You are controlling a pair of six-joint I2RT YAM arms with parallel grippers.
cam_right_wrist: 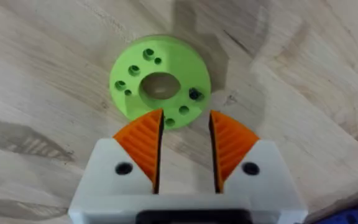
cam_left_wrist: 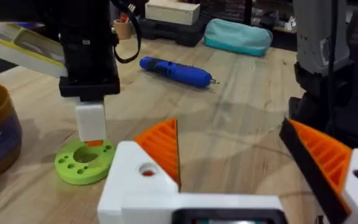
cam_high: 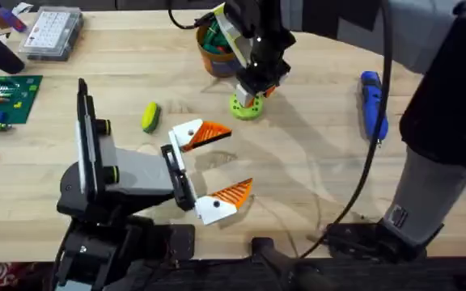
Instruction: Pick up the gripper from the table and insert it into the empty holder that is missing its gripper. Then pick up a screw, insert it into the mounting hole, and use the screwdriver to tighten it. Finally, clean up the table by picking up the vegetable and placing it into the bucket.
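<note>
The lime-green round plastic holder (cam_right_wrist: 160,84) lies flat on the wooden table (cam_high: 314,174), its centre hole apparently empty, and a dark screw stands in one of its small holes, not yet tightened. The right gripper (cam_right_wrist: 185,149) hovers right above it, orange pads slightly parted around nothing. The left gripper (cam_high: 217,168) waits wide open nearby. The blue pen-shaped screwdriver (cam_high: 372,105) lies untouched, and the yellow-green toy vegetable (cam_high: 150,116) remains outside the orange-brown bucket (cam_high: 215,50).
</note>
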